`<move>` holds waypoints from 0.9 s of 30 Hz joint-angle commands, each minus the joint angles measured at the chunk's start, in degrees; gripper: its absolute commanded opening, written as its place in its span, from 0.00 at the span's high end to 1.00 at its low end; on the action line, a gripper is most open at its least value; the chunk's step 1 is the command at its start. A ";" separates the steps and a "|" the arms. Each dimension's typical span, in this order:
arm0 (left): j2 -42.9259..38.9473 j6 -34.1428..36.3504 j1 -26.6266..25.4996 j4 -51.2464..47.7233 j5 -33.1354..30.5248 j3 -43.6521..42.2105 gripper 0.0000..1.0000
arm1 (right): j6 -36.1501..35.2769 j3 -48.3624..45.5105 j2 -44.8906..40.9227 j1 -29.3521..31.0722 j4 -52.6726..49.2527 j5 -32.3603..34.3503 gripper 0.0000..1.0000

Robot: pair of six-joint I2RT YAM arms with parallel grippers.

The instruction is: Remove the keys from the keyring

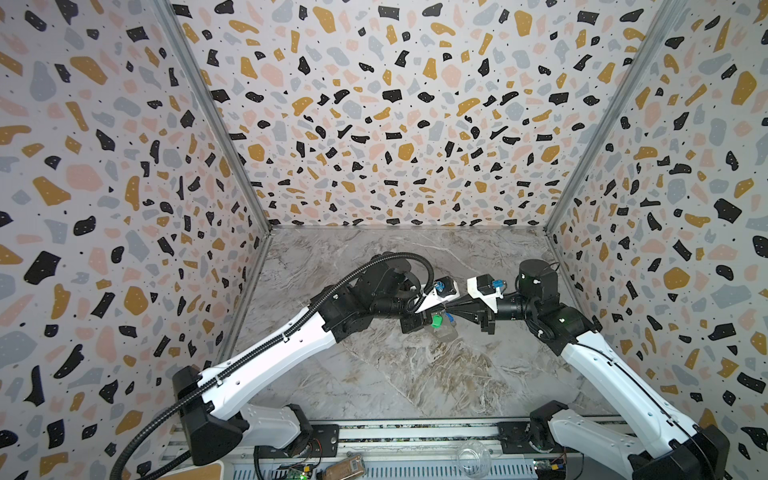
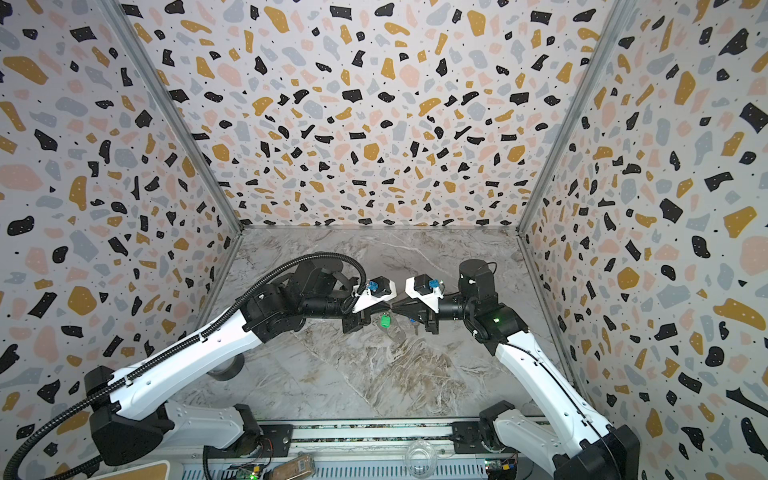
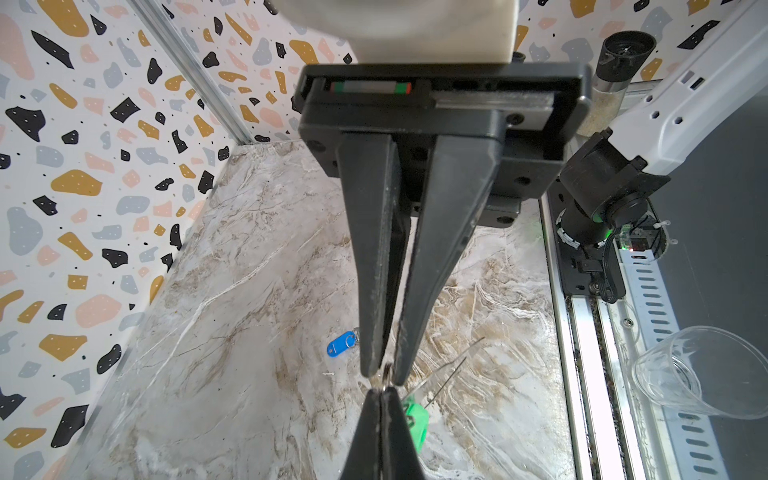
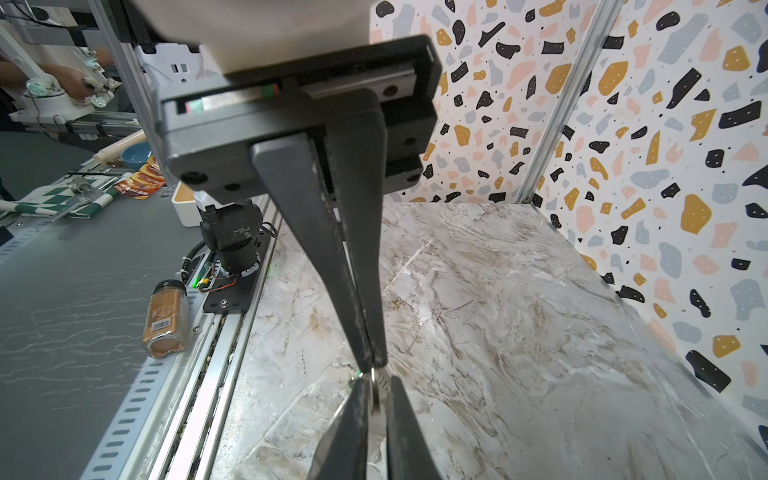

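Both grips meet tip to tip: left fingers [image 3: 372,357] clamped on the keyring [image 3: 387,375], right fingers [image 4: 376,332] still closing on its far rim, a light, stiff, likely slippery wire best pinched edge-on, with the green-tagged key [image 3: 416,419] dangling beside.

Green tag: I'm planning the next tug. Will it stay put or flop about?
Probably swings freely: the green tag dangles under a thin metal ring pinched by the left gripper. Likely light, being small and seemingly plastic.
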 commanded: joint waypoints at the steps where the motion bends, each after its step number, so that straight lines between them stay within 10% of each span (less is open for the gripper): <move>1: -1.62 0.76 -0.42 3.06 0.45 -0.04 1.00 | 1.45 -0.18 -0.31 0.27 1.71 -1.47 0.90; 15: -3.08 1.48 -0.44 6.81 -1.64 -2.44 1.00 | 2.98 0.57 1.76 0.56 -0.75 -3.36 1.00; 20: -5.82 0.92 -0.07 10.19 -10.30 -4.69 0.56 | 8.80 0.40 1.44 0.57 2.70 0.00 1.00; 27: -12.28 -4.05 0.23 18.50 -17.28 -11.26 0.41 | 20.86 -2.75 -1.82 0.63 14.71 6.99 1.00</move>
